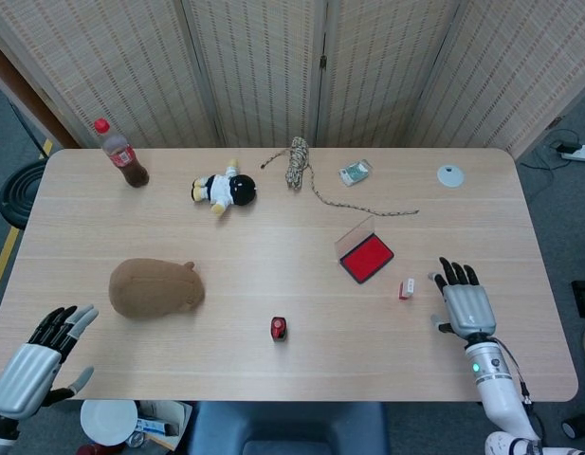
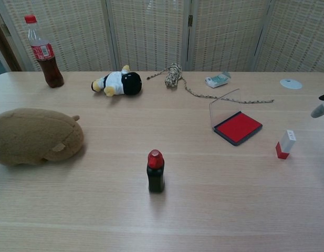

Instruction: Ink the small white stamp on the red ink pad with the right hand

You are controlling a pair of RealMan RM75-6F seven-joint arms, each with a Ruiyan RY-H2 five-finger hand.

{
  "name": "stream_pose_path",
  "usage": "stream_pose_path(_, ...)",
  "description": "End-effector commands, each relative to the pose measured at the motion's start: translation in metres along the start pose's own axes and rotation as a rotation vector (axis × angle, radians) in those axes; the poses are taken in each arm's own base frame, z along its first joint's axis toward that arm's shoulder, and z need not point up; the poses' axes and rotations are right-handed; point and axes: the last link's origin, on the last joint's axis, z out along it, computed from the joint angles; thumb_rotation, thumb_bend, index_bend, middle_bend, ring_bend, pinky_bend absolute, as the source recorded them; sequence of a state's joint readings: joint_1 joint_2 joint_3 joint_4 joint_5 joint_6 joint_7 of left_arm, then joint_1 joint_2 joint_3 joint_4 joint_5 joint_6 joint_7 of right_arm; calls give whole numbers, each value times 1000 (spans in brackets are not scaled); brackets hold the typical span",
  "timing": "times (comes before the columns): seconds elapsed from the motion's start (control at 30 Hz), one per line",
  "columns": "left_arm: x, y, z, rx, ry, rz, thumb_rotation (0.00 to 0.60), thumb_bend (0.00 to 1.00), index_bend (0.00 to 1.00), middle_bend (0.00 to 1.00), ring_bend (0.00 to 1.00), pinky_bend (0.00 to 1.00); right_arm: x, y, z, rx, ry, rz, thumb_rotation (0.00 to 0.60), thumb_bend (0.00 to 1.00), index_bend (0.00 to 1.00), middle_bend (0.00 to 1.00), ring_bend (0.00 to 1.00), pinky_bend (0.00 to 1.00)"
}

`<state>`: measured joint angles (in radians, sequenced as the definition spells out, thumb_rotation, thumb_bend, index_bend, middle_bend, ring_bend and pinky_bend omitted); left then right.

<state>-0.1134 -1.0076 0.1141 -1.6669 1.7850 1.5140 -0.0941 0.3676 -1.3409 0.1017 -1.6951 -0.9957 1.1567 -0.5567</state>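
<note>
**Right hand held open beside the untouched stamp**

The right hand (image 1: 465, 301) is seen over the table (image 1: 273, 360) with its fingers spread and nothing held; in the chest view only its fingertips (image 2: 322, 107) show at the right edge. The small white stamp (image 1: 406, 289) stands upright on its red base just to the left of that hand, apart from it, with bare tabletop between the two. The red ink pad (image 1: 367, 258) lies further left and beyond the stamp, its clear lid (image 2: 225, 107) raised on the far side. Nothing is placed between the stamp and the pad.

Beyond the pad a thin cord (image 1: 363, 207) is stretched across the table from a coiled rope bundle (image 1: 297, 161), with a small packet (image 1: 355, 172) and a white disc (image 1: 450, 175) further off. Well to the left of the right hand a small dark bottle with a red cap (image 1: 279, 329) is stood near the front edge. A brown plush (image 1: 155, 287), a black-and-white doll (image 1: 226, 190) and a cola bottle (image 1: 122, 154) are set far to the left.

The left hand (image 1: 31, 365) is held off the table's near left corner, fingers apart and empty.
</note>
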Motion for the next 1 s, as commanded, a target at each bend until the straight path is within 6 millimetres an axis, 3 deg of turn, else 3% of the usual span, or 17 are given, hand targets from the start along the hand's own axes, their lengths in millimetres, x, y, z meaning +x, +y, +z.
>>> stream_pose_path(0.03,3,-1,-2,-30,-8,-8,600,337,0,0,0,57,-2,-6,4,-15,18,15,600,254,216,0,0,0)
stream_pose_path(0.47,6,-3,-2,-47,-20,-35,600,337,0,0,0,58,-14,-13,41,-60,19,67,600,263,238,0,0,0)
stream_pose_path(1.0,8,-4,-4,-45,-11,-49,600,337,0,0,0,58,-23,-20,49,-62,10,88,600,266,251,0,0,0)
